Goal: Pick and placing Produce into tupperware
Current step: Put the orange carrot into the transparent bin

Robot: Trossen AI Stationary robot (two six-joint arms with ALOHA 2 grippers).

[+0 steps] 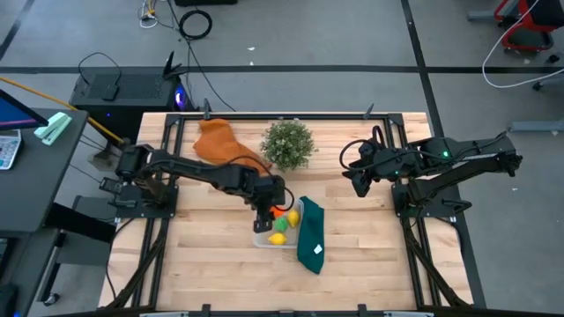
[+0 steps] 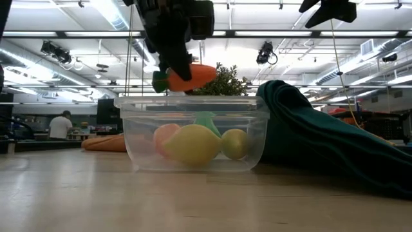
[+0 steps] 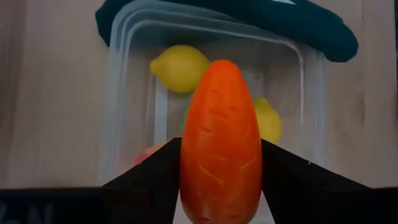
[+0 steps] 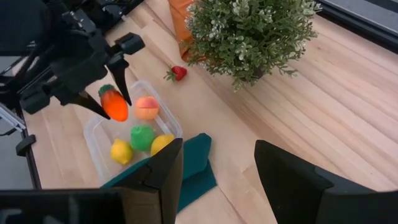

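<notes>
We note the left gripper (image 4: 107, 93) clamping the orange toy carrot (image 3: 221, 140) above the clear rectangular plastic tupperware (image 2: 193, 106); released off-centre, it may bounce out.

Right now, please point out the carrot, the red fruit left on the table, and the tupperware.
carrot (image 3: 221, 137), left wrist view, middle of its orange body.
red fruit (image 4: 178, 73), right wrist view, its red body.
tupperware (image 2: 193, 102), low view, its near rim.
</notes>
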